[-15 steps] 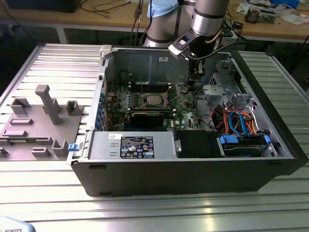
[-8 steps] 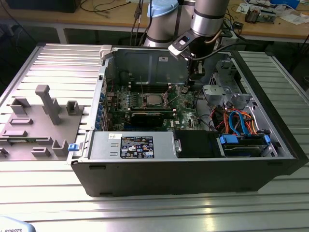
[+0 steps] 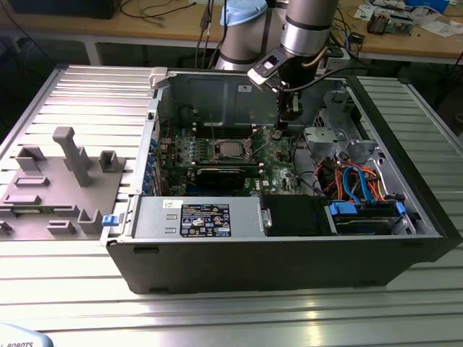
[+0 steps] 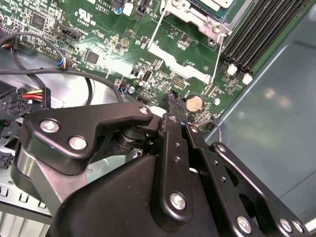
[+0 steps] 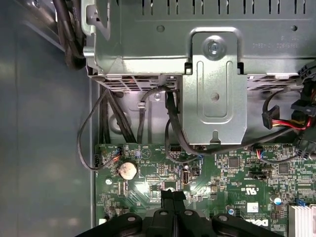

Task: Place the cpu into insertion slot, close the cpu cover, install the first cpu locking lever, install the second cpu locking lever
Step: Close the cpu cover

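Observation:
In the exterior view the cpu (image 3: 229,150) lies as a silver-grey square in the insertion slot (image 3: 217,150) on the green board. My gripper (image 3: 281,129) hangs just above the board on the exterior view's right of the slot, apart from it. Both wrist views show its black fingertips (image 4: 174,101) (image 5: 170,195) pressed together with nothing between them, close over the board near a coin battery (image 4: 194,102). The second wrist view has the cpu cover (image 4: 195,14) as a silvery frame, with two thin wire locking levers (image 4: 154,30) (image 4: 217,57) reaching out from it towards the gripper.
The board sits deep in an open black computer case (image 3: 289,253). Long black memory slots (image 4: 261,27) run beside the socket. A metal drive bracket (image 5: 215,94) and bundled cables (image 5: 173,123) lie near the gripper. A grey fixture (image 3: 69,155) stands outside the case.

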{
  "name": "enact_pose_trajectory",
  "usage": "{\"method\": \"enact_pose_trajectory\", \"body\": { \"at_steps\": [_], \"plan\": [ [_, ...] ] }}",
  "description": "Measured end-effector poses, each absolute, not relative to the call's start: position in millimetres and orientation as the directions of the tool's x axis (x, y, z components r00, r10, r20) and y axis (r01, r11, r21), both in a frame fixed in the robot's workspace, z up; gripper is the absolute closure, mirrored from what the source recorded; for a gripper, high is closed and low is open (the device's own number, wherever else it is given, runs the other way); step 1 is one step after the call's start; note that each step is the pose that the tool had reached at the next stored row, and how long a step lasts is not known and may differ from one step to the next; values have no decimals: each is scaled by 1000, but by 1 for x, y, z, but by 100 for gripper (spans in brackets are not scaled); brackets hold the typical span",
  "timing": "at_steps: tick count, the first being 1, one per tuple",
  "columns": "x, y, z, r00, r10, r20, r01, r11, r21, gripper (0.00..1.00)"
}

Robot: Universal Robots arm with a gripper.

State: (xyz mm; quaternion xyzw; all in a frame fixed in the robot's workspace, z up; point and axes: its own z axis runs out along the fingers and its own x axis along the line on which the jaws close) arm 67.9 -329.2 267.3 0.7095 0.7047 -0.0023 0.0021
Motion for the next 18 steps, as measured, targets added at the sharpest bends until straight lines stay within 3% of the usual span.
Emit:
{"method": "enact_pose_trajectory", "body": {
  "at_steps": [18],
  "plan": [
    [67, -329, 254, 7, 1000, -6, 1000, -7, 0, 89]
  ]
}}
